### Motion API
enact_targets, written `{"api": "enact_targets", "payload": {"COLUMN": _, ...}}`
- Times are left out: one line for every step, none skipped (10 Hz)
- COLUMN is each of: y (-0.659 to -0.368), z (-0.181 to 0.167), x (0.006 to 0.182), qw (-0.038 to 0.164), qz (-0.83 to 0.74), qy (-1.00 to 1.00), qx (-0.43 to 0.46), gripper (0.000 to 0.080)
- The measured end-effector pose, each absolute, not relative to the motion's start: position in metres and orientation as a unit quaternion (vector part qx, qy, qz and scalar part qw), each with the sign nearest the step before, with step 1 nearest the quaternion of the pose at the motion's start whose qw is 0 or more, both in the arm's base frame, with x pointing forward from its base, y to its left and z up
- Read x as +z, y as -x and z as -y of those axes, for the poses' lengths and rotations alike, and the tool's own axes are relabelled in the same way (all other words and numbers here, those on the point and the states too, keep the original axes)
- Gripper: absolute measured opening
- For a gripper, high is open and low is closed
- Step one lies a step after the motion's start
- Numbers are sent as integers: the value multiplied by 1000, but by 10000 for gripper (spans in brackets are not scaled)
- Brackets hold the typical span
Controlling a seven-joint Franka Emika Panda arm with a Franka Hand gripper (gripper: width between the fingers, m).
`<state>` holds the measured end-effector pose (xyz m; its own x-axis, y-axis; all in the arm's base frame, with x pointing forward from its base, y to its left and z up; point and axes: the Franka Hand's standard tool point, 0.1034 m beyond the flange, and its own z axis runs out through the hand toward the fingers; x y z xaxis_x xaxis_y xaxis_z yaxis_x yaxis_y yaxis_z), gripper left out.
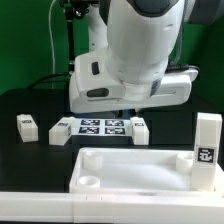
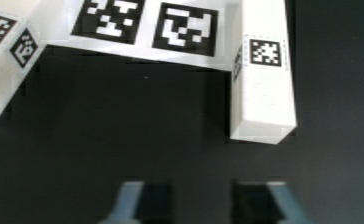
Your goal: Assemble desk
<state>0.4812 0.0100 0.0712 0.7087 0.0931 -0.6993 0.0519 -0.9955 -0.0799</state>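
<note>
Gripper (image 2: 197, 200), item one: mine, pointing down over the bare black worktop (image 2: 108, 150), fingers (image 2: 138, 200) parted by a narrow gap, nothing between them and nothing held. Item two: loose leg (image 2: 264, 85), white, square-section, tag about midway along, lying flat just beside the marker board (image 2: 143, 25), near my fingers but not between them. Item three: second loose leg (image 2: 8, 70), lying flat at the marker board's other side. Item four: third loose leg (image 1: 27, 127), well apart, toward the exterior view's left. Item five: tabletop (image 1: 140, 172), white, rimmed, with round corner sockets, lying close to the exterior camera. Item six: fourth leg (image 1: 207, 150), upright at the tabletop's corner on the exterior view's right; whether it is fully seated I cannot tell. Step in hand, as I judge it: fetching the next leg, one of four being in place. Next move calls for spreading my fingers wider than the leg, centring over its length, descending, and closing across its sides.
</note>
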Motion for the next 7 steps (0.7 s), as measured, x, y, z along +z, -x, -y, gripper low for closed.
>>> {"api": "enact_targets", "payload": {"y": -468, "z": -16, "x": 62, "qw": 23, "qz": 19, "qy": 922, "qx": 386, "gripper": 331}}
{"api": "enact_targets", "payload": {"y": -457, "z": -22, "x": 56, "qw": 17, "qz": 2, "qy": 919, "qx": 395, "gripper": 331}}
{"api": "enact_targets", "payload": {"y": -452, "z": -26, "x": 50, "qw": 12, "qz": -9, "qy": 916, "qx": 402, "gripper": 538}}
{"api": "enact_targets", "payload": {"y": -457, "z": -25, "x": 51, "qw": 12, "qz": -2, "qy": 917, "qx": 398, "gripper": 538}}
{"api": "enact_targets", "payload": {"y": -457, "z": -25, "x": 50, "qw": 12, "qz": -2, "qy": 917, "qx": 398, "gripper": 625}}
{"api": "enact_targets", "payload": {"y": -456, "z": -25, "x": 50, "qw": 12, "qz": -2, "qy": 917, "qx": 399, "gripper": 644}}
{"api": "enact_targets", "payload": {"y": -456, "z": -26, "x": 49, "qw": 11, "qz": -5, "qy": 917, "qx": 399, "gripper": 644}}
